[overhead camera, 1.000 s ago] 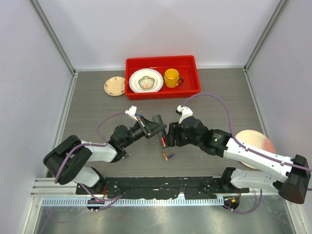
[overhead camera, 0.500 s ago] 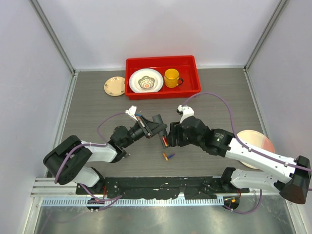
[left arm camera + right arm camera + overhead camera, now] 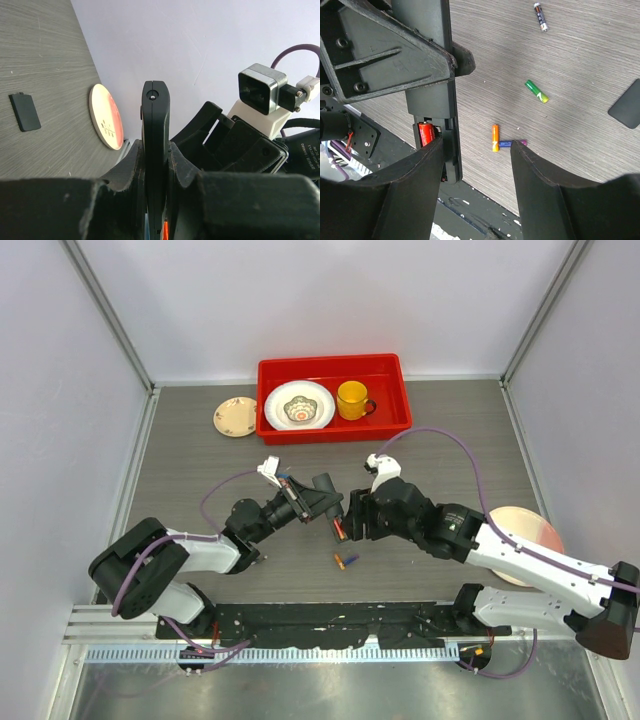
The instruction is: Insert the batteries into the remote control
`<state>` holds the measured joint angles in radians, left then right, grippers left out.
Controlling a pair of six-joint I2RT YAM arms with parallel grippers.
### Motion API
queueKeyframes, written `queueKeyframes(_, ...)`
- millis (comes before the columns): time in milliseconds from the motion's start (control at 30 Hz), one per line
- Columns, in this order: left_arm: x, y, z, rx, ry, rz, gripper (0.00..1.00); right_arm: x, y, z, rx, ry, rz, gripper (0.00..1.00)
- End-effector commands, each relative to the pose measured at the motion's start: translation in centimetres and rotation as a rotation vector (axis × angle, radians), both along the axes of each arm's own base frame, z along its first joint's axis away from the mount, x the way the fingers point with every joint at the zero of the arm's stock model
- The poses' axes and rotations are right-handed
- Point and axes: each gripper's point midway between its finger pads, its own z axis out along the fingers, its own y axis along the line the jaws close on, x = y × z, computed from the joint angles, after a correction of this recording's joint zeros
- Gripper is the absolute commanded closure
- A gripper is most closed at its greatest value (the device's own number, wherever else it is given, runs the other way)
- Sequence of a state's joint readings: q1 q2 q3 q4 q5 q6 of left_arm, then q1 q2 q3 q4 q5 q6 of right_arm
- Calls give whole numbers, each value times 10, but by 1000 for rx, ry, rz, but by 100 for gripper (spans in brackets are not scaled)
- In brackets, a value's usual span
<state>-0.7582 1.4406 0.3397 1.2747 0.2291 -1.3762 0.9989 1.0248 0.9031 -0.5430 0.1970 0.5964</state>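
Observation:
My left gripper (image 3: 322, 502) (image 3: 156, 167) is shut on the remote control (image 3: 155, 125) (image 3: 447, 75), a slim black bar held on edge above the table. A red battery (image 3: 425, 134) (image 3: 338, 530) sits in its open compartment. My right gripper (image 3: 352, 520) (image 3: 477, 167) stands open at the remote's lower end, with its left finger (image 3: 415, 185) beside the compartment. On the table lie an orange battery (image 3: 495, 137) (image 3: 341, 561), a purple-blue one (image 3: 514, 143) touching it, a green one (image 3: 536, 91) and a dark one (image 3: 540, 16).
A flat black cover (image 3: 626, 110) (image 3: 24, 112) lies on the table. At the back stands a red bin (image 3: 330, 364) with a white bowl (image 3: 300, 406) and yellow mug (image 3: 351, 399). A small plate (image 3: 236, 417) lies left of it, a pink plate (image 3: 540, 530) (image 3: 106, 123) right.
The right gripper has risen slightly and its jaws have widened a little. The left gripper still holds the remote in nearly the same place.

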Motion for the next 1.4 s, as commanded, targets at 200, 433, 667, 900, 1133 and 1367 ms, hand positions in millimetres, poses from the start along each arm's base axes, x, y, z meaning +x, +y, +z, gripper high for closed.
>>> queueKeyframes(200,-16,12,70,-201,-219,-10,100,15,-2,57,129,-124,-73,39)
queueKeyframes(433,-16,14,70,-201,-219,-7,100,16,-17,70,183,-176,-130,37)
queueKeyframes(667,-19,49,54,-181,-196,45,100,36,-48,14,77,-121,-253,38)
queueKeyframes(900,-28,73,45,-167,-153,56,100,56,-40,-46,-133,-141,-179,41)
queueKeyframes(1133,-33,86,32,-73,-126,75,100,66,-5,-89,-274,-85,23,44)
queueKeyframes(1367,-39,98,37,-30,-173,116,100,78,19,-110,-317,-55,87,44)
